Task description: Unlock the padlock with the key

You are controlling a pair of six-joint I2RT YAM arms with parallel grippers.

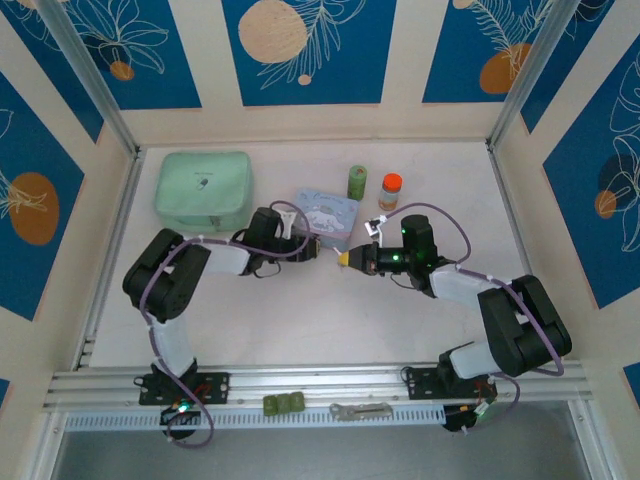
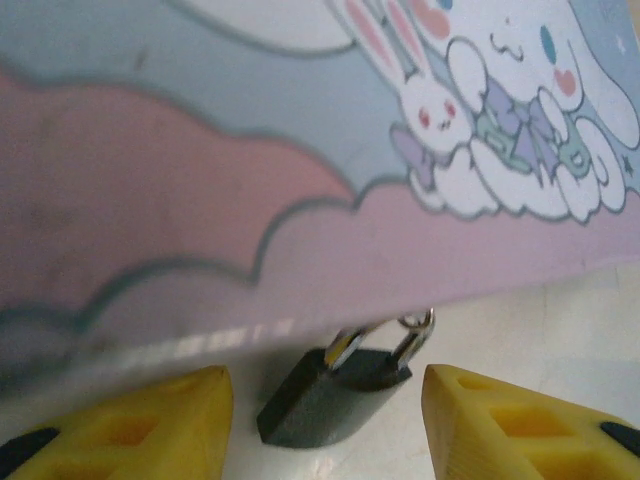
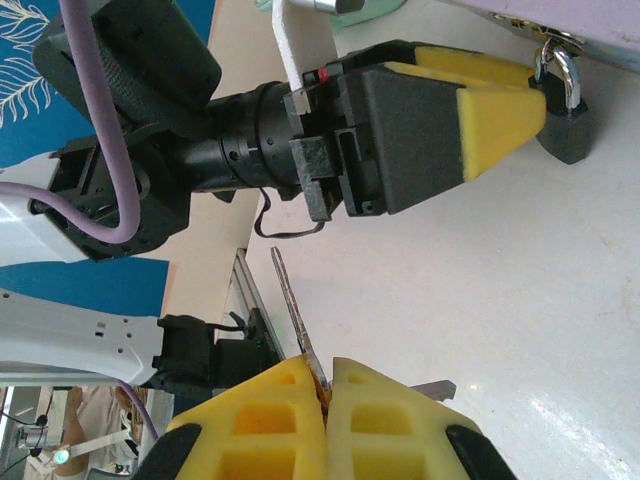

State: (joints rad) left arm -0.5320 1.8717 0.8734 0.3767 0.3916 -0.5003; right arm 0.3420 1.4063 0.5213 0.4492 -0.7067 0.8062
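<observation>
White tabletop (image 2: 565, 325) underlies the padlock (image 2: 320, 398) between spread left fingers (image 2: 140, 425); right wrist view shows right fingers (image 3: 265, 415) pinching key (image 3: 290, 310).

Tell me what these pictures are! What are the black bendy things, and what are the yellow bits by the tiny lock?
Those bendy things are two robot arms bolted to a table. One picture looks down from above. The other two come from small cameras on each arm's wrist, so you see its own yellow fingers up close. On the table are a green pouch, a small green roll, a little orange-capped bottle and a pale blue cartoon tin. A tiny dark padlock is hooked to the tin's edge. The left gripper is open, with one yellow finger on each side of the padlock, not touching it. The right gripper is pinched shut on a thin silvery key, close by.
</observation>
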